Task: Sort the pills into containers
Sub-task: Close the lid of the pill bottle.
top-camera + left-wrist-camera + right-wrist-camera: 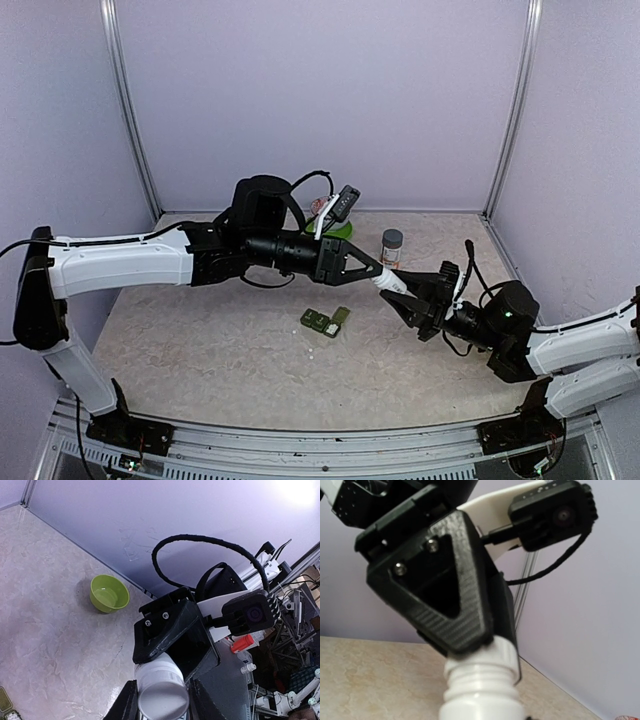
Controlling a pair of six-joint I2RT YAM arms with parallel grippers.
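Note:
A white pill bottle hangs in the air above the table, held between both arms. My left gripper is shut on its cap end; in the left wrist view the round cap sits between my fingers. My right gripper is shut on the bottle's body. The right wrist view shows the cap, bare screw threads under it and the left gripper's black finger pressed on the cap. The containers, a dark green strip, lie on the table below and to the left. White pills show in the open container and on the table.
A lime-green bowl stands by the back wall, partly behind the left wrist in the top view. A small bottle with a grey cap stands upright behind the grippers. Purple walls close in the back and both sides.

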